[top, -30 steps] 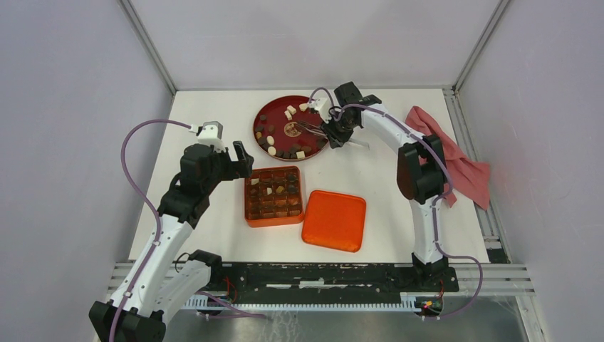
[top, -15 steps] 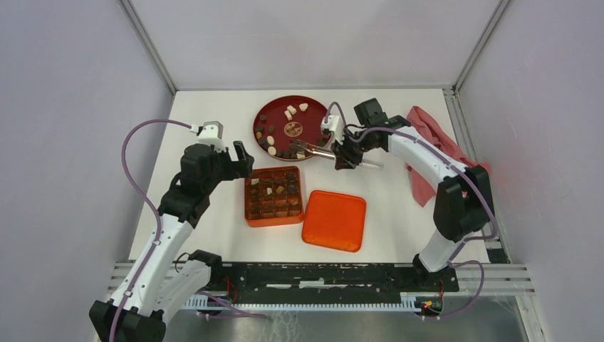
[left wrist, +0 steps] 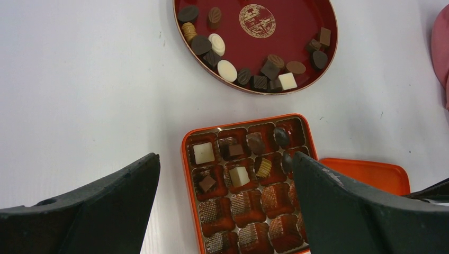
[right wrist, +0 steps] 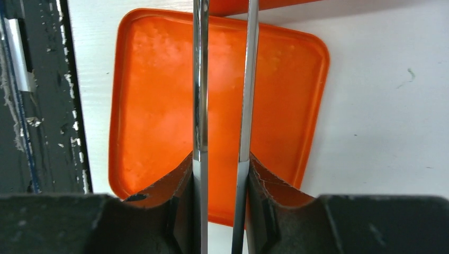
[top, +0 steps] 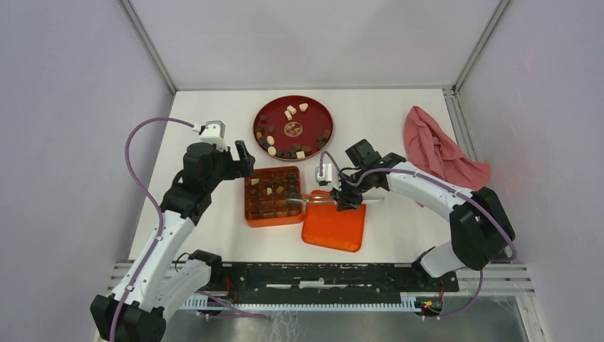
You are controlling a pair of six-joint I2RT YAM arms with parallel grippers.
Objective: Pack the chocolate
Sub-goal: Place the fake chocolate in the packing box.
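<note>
**Right hand.** The right hand (top: 347,200) is partly closed on a pair of metal tongs (top: 317,199). In the right wrist view, both fingers (right wrist: 177,182) press against the outer faces of the two steel blades, and the tongs (right wrist: 200,79) project straight ahead of the hand (right wrist: 221,177). The blades run close together and nearly parallel. Their tips lie outside that view, so it cannot be determined whether they carry a piece.

**Below the right hand.** The orange lid (right wrist: 153,106) lies flat on the worktop (top: 214,107), directly under the hand and blades. In the top view, the tong tips extend past the lid's edge to the nearest side of the orange box (top: 248,206).

**Left hand.** The left hand (left wrist: 225,164) is fully open and holds nothing. It hangs above the worktop with one finger on either side of the box in its own view.

**Chocolate.** The chocolate (left wrist: 227,70) is in two groups:
- Loose dark and cream pieces sit on the red plate (left wrist: 296,32), beyond the left hand's fingertips and past the box.
- Several pieces occupy compartments in the rows of the box farthest from the left hand. The rows nearest that hand hold only brown liner cups.

**Other item.** A red cloth (top: 434,146) lies crumpled on the worktop, well apart from the right hand on its outer side.
</note>
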